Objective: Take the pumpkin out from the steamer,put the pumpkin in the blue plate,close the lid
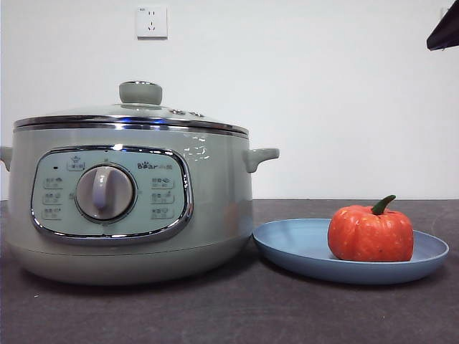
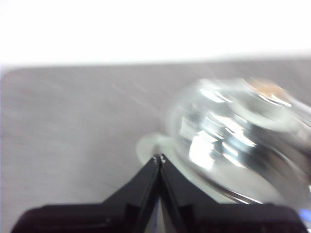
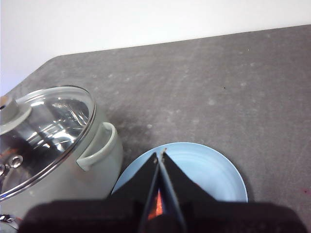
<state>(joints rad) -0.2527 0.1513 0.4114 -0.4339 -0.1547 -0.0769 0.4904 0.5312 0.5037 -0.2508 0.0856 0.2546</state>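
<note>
The steamer (image 1: 215,193) stands at the left with the lid (image 1: 140,93) resting shut on it. The pumpkin (image 1: 371,233) sits upright on the blue plate (image 1: 294,247), to the right of the steamer. My right gripper (image 3: 160,153) is shut and empty, high above the plate (image 3: 209,170); a sliver of the pumpkin (image 3: 156,204) shows under its jaws, with the steamer (image 3: 104,165) and lid (image 3: 48,126) beside. My left gripper (image 2: 159,158) is shut and empty, off the side of the blurred lid (image 2: 233,126).
The dark grey table (image 1: 237,315) runs to a white wall with a socket (image 1: 151,21). A black tip of an arm (image 1: 445,32) shows at the top right corner of the front view.
</note>
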